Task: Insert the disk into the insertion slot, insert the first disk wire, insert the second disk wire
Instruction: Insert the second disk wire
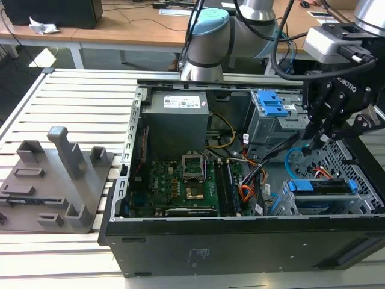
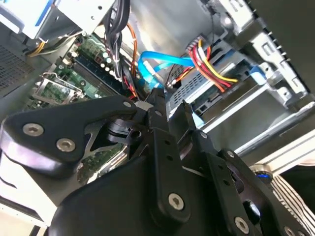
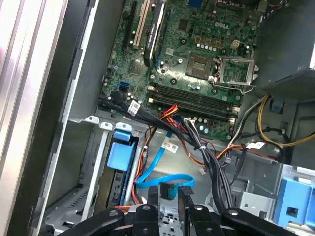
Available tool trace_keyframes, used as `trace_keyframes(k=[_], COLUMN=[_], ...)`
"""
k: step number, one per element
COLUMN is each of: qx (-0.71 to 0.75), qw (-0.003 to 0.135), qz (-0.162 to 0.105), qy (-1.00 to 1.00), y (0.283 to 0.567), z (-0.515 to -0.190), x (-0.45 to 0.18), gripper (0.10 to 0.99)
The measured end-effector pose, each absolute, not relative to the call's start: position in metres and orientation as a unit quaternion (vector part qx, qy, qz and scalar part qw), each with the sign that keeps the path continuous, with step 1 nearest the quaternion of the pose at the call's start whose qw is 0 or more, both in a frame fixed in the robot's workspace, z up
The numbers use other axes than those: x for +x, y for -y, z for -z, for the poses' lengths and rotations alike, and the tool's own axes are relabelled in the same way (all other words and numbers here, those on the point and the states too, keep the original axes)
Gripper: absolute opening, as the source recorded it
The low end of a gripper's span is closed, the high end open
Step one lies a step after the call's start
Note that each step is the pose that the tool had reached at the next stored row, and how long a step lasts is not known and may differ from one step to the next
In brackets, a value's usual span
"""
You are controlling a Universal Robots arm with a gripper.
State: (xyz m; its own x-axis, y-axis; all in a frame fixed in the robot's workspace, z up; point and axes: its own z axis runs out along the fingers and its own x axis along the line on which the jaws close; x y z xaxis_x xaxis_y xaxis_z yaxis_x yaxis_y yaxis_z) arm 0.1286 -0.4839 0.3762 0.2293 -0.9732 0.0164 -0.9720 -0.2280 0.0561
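Far on the exterior view's left, a grey holder (image 1: 54, 180) sits on the slatted tabletop (image 1: 90, 96). Next to it lies the open black case (image 1: 240, 247). Inside it I see a green board (image 1: 174, 180). Behind the board is a grey power box (image 1: 177, 126) with a white sticker (image 1: 185, 102) full of small print. Further right stands a tall cage (image 1: 271, 111) with a blue latch. Past that, the pincer (image 1: 314, 146) hangs low inside the case, and white letters run along its black body. In both wrist views its fingers (image 3: 152, 199) are partly open. They are near the dark plug on the end of the blue wire (image 3: 162, 178). That wire loops away behind them. Just below the pincer, the disk (image 1: 319, 186) in its blue frame already sits in the low grey slot (image 1: 289, 205), so I think the first job is done. The blue wire looks not yet plugged in. Red and yellow wires (image 2: 216, 69) run close to the disk, but I cannot tell if they are joined to it.
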Motion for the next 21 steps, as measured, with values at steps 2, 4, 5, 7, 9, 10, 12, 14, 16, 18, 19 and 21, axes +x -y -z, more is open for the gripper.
trace_keyframes(k=[2,4,5,7,9,10,12,14,16,18,19,21], qx=[0.784,0.788,0.791,0.793,0.796,0.798,0.801,0.806,0.807,0.807,0.807,0.806], qw=[0.028,0.028,0.029,0.03,0.033,0.035,0.042,0.052,0.055,0.055,0.056,0.056], qz=[0.011,0.01,0.009,0.009,0.006,0.004,-0.001,-0.009,-0.011,-0.012,-0.012,-0.012], qy=[0.619,0.615,0.612,0.609,0.604,0.602,0.597,0.59,0.589,0.589,0.588,0.588], y=[0.484,0.48,0.476,0.472,0.47,0.47,0.47,0.47,0.47,0.47,0.47,0.47], z=[-0.373,-0.37,-0.367,-0.365,-0.363,-0.362,-0.361,-0.357,-0.354,-0.354,-0.354,-0.354], x=[0.125,0.125,0.125,0.124,0.124,0.124,0.124,0.124,0.125,0.124,0.124,0.124], gripper=[0.302,0.302,0.302,0.302,0.302,0.302,0.302,0.302,0.302,0.302,0.286,0.22])
